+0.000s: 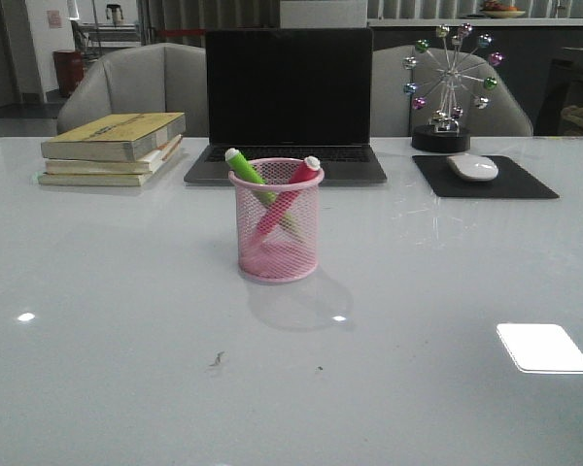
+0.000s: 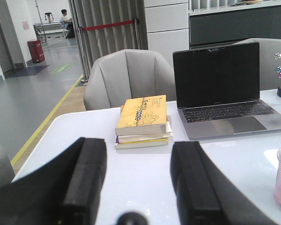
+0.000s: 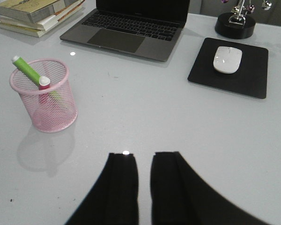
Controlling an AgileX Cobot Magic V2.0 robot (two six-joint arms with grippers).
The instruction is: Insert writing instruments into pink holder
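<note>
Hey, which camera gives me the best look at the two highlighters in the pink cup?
The front view: the green highlighter and pink highlighter cross inside the pink holder, bodies visible through the mesh. The right wrist view shows them from above. The left wrist view catches only the holder's edge.

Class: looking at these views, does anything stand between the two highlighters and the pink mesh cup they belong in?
Nothing does. The green highlighter and pink highlighter already stand crossed inside the pink holder; neither gripper touches them.
</note>
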